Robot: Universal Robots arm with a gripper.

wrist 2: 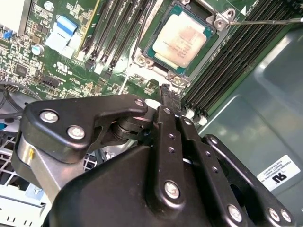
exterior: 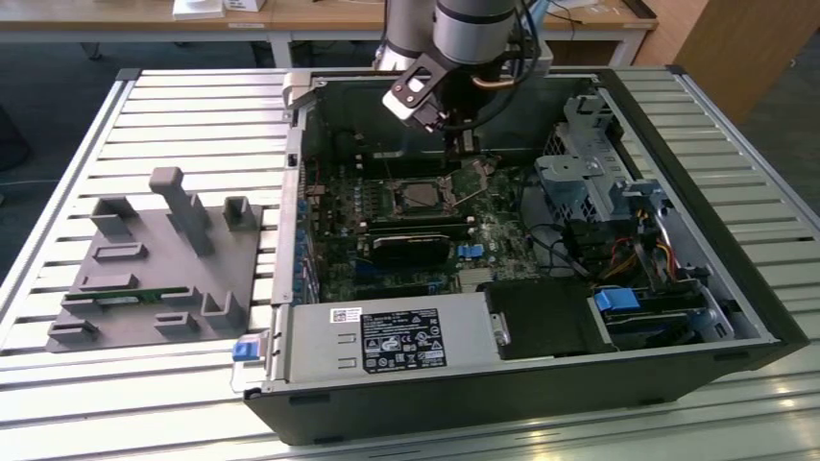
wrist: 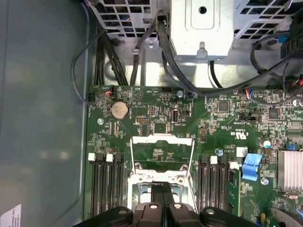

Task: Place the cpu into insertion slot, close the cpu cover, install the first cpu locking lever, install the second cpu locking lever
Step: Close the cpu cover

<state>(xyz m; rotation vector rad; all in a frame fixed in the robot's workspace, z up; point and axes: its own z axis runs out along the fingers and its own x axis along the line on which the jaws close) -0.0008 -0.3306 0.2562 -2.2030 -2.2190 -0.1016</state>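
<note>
cpu [wrist 2: 182, 40] sits flat in the slot [wrist 2: 142, 60] with its green border showing all round, so step one looks done. Cover [wrist: 161, 138] stands hinged open, board visible through its window, not down on the chip. One lever [wrist 2: 265, 21] is swung out, a thin rod off the socket corner. End effector [wrist 2: 165, 90] hangs just over the hinge side of the socket, fingers pinched narrow, nothing visible between them. All of this is inside the case [exterior: 513, 394] on the slatted counter [exterior: 192, 115].

Handling, my read:
- **Cover:** light, stiff sheet metal that swings freely on its hinge. Take it by the free-edge bar, not the side rails.
- **cpu:** the top is sturdy, but the socket contacts under it are fragile, so no side load.
- **Lever:** springy wire, probably slippery.
</note>
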